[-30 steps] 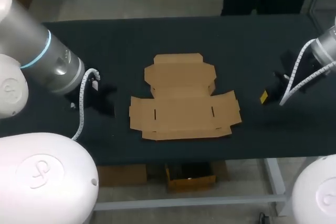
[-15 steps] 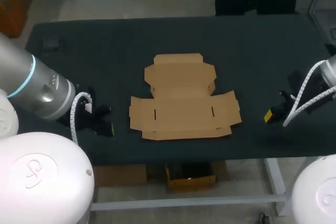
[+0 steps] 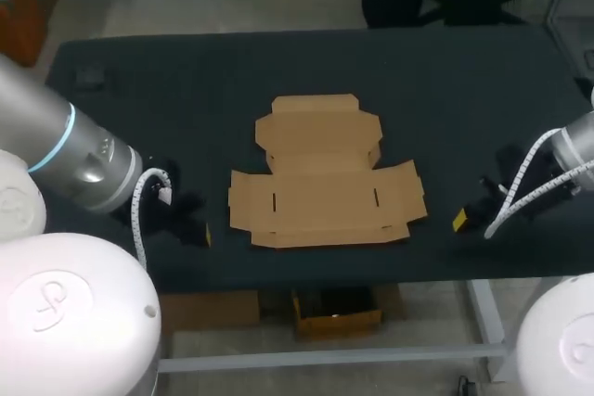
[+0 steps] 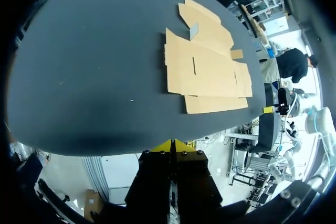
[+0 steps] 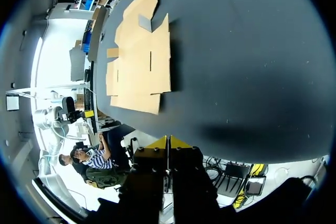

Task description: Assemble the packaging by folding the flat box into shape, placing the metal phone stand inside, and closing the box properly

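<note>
Left gripper (image 4: 173, 144): tips pinched together, nothing between them. Right gripper (image 5: 168, 141): same, clenched and empty. Both sit low near the front edge of the table (image 3: 445, 90), one on either side of the box (image 3: 325, 187) and well apart from it. Likely staged for a two-sided fold. The box lies flat and unfolded mid-table, seemingly within both arms' reach. No stand found in any view.

a table (image 3: 278, 62) with a plain matte black top
</note>
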`<state>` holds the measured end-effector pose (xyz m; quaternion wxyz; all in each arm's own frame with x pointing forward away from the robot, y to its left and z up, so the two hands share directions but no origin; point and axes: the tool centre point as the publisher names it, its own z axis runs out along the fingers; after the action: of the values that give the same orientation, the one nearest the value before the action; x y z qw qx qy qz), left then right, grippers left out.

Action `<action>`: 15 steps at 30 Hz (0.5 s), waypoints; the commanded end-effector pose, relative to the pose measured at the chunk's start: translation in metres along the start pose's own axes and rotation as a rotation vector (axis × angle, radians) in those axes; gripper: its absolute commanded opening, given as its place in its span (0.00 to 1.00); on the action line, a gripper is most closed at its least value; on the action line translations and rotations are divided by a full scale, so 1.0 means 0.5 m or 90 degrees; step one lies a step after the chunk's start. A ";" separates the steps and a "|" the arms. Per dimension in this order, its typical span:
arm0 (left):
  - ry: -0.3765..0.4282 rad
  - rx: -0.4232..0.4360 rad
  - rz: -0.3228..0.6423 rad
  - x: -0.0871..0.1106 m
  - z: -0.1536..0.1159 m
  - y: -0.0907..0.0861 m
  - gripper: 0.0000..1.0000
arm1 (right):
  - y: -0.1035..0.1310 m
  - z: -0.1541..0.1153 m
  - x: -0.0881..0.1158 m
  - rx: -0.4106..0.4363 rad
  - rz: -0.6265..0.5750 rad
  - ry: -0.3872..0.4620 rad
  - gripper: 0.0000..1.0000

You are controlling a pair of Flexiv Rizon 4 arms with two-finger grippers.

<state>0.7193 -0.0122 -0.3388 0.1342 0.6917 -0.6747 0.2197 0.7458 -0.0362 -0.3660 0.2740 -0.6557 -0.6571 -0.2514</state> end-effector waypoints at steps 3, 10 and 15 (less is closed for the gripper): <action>-0.003 -0.023 0.001 0.000 0.040 -0.026 0.00 | 0.010 0.047 -0.001 0.014 0.013 -0.015 0.00; -0.002 -0.032 -0.001 0.002 0.057 -0.031 0.00 | 0.004 0.070 0.000 -0.008 0.023 -0.018 0.00; 0.010 -0.038 -0.009 0.003 0.065 -0.032 0.00 | 0.003 0.080 -0.007 -0.031 0.029 -0.007 0.00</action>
<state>0.7358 -0.0260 -0.3588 0.1587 0.6909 -0.6748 0.2051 0.7528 -0.0102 -0.3936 0.2652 -0.6780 -0.6401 -0.2454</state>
